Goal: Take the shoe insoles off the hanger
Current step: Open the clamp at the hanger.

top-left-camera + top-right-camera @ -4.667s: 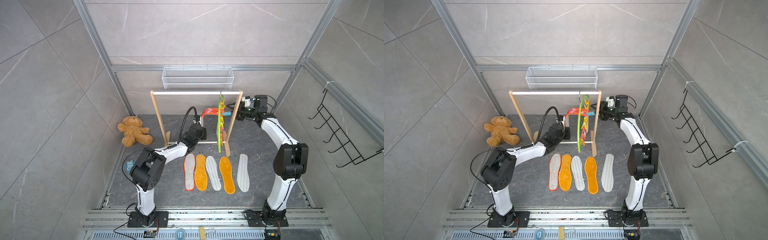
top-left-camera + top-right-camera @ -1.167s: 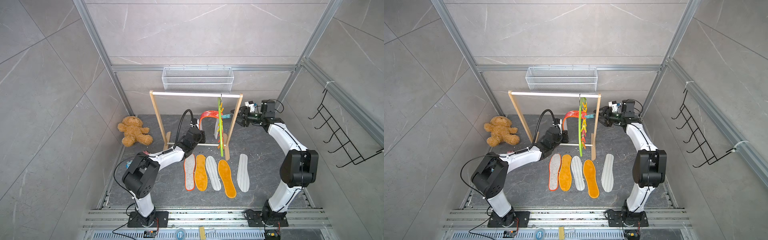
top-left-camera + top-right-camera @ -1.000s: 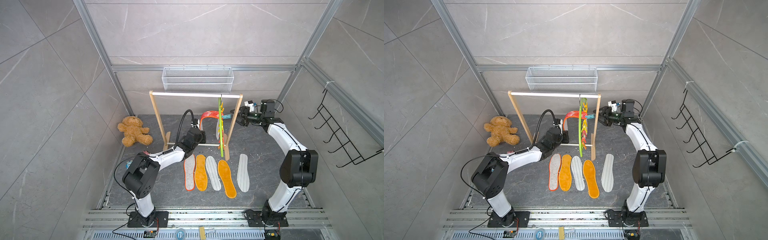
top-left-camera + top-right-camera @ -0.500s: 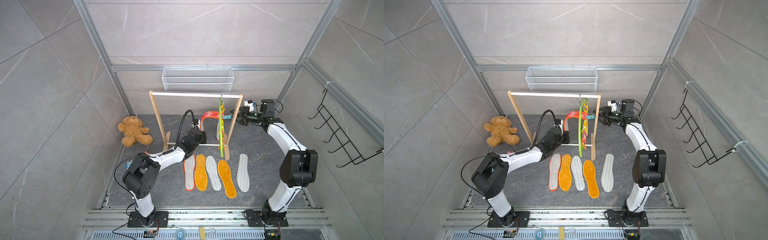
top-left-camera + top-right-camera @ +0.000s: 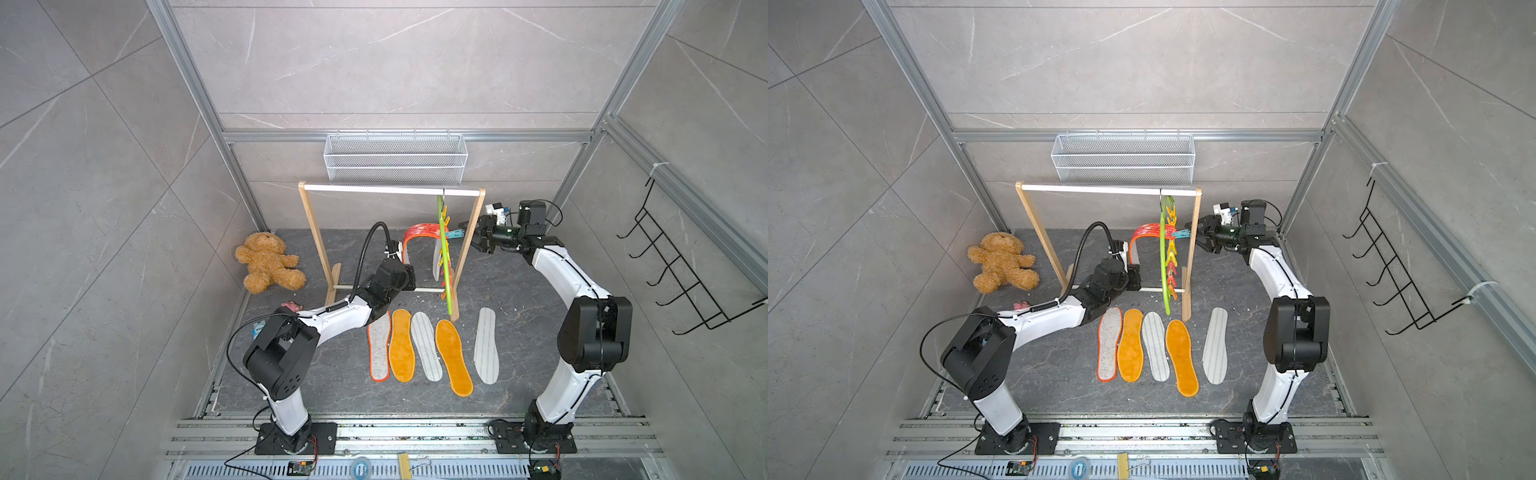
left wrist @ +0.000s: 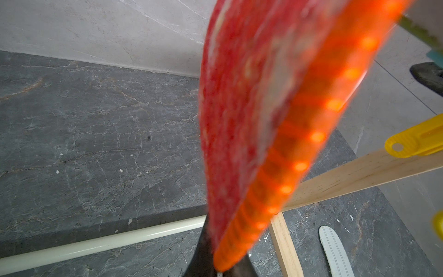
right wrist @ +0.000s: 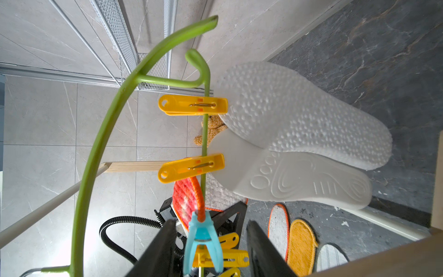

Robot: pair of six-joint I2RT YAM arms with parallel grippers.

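The hanger [image 7: 96, 144] is lime green, with yellow clips [image 7: 191, 105] and a teal clip [image 7: 202, 237]. On it hang two white insoles [image 7: 299, 115] — one dotted, one footprint-embossed — and a red-white mottled insole [image 6: 239, 108], orange-edged. Below the hanger: orange insoles [image 5: 401, 351], white-grey striped insoles [image 5: 427, 353], a grey insole [image 5: 378, 353] rimmed orange.

Robot lab test cell, not a home. Aluminium profile frame [image 5: 198, 95] boxes in grey marble-look wall panels. Left arm [image 5: 336, 320] and right arm [image 5: 561, 270] are bolted to slotted rails [image 5: 415, 432] at the front edge of the dark stone-look worktop [image 5: 519, 291]. Staged props: wire basket [image 5: 395, 160], black hook rack [image 5: 686, 249], teddy bear [image 5: 266, 268], wooden rail frame [image 5: 314, 228].
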